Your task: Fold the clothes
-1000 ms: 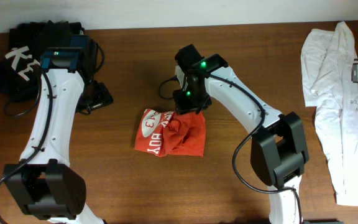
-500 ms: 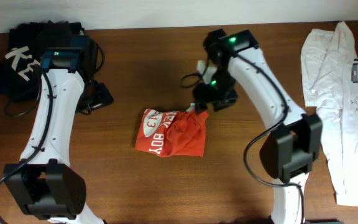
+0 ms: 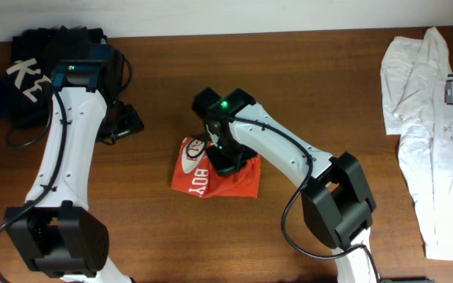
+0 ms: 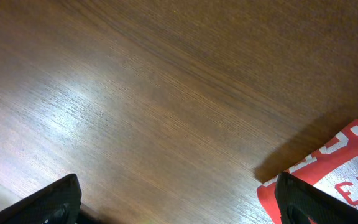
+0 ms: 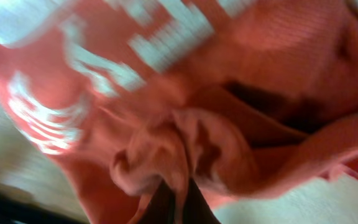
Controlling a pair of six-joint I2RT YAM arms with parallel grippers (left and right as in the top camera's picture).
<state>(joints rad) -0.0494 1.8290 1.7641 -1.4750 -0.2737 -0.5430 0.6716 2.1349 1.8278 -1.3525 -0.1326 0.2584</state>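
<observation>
Closest in, on the right wrist view, found the right pincer (image 5: 178,202) clamped on a bunched fold of the red-orange T-shirt (image 5: 229,93), dark fingertips (image 5: 157,214) close together and cloth puckered toward them. Blurred all over, with white lettering smeared across the upper part. From above, saw it planted on the upper middle of the shirt. Lay crumpled in a rough rectangle at the centre of the wooden table (image 3: 163,236), white oval logo and white letters facing up along the left edge. On the left wrist view, caught the left pincer (image 4: 176,199) spread wide, dark fingers (image 4: 48,202) in the two bottom corners, only bare wood between, a corner of the shirt showing at the lower right. Hung to the left of the shirt, apart from it. Farther off, noted a white T-shirt (image 3: 415,157) with small green print stretched along the right edge, and a heap of black garments (image 3: 34,47) with white letters in the far left corner.
</observation>
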